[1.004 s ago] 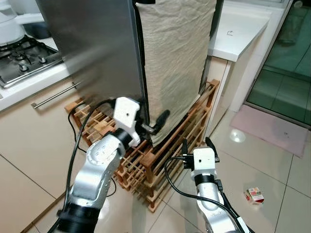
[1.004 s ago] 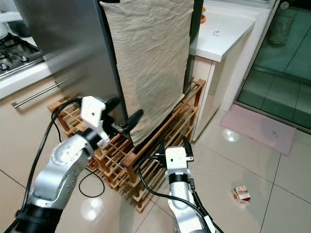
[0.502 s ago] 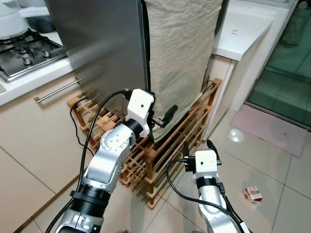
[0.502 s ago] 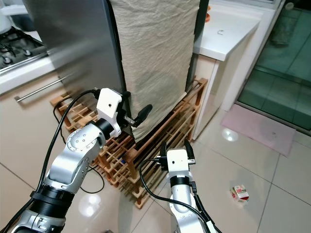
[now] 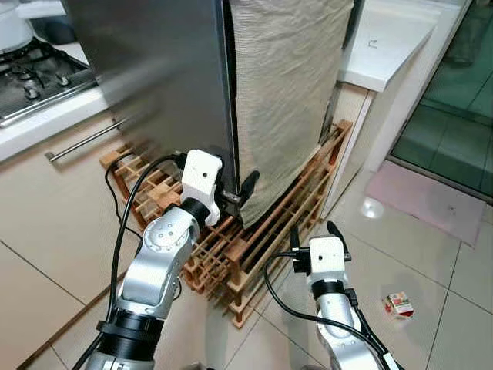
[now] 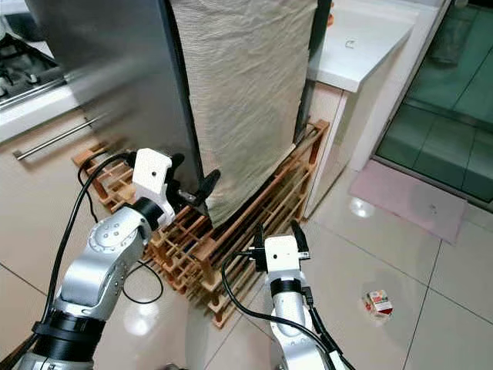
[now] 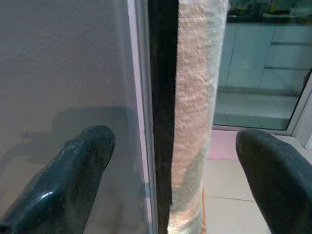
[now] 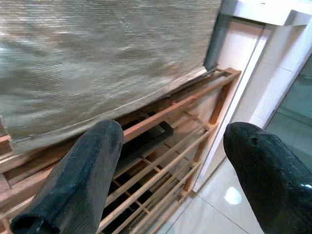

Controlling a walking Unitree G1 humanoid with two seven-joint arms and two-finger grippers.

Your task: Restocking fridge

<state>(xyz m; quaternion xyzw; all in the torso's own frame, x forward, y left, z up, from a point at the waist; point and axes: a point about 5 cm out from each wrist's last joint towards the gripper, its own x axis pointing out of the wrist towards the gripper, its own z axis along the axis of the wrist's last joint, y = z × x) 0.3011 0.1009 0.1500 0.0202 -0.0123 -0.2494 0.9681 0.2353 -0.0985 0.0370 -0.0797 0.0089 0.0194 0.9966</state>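
Note:
The fridge has a stainless steel door (image 5: 154, 77), and a beige cloth (image 5: 285, 92) hangs over the face beside it. My left gripper (image 5: 237, 193) is open at the door's lower corner. In the left wrist view one finger (image 7: 73, 180) lies against the steel face and the other (image 7: 278, 180) is past the cloth (image 7: 200, 97), with the dark door edge (image 7: 163, 97) between them. My right gripper (image 5: 313, 231) is lower and open, holding nothing. It points at the wooden rack (image 8: 161, 117) under the fridge.
The wooden lattice rack (image 5: 262, 231) sits on the tiled floor below the fridge. A small carton (image 5: 399, 305) lies on the floor at the right. A gas hob (image 5: 38, 77) and a drawer handle (image 5: 85, 139) are on the left. A white counter (image 5: 385, 38) and a pink mat (image 5: 431, 200) are on the right.
The head view has shifted a little. My left gripper has stayed open at the door's lower edge, and its arm has dropped slightly. The right gripper has kept its place.

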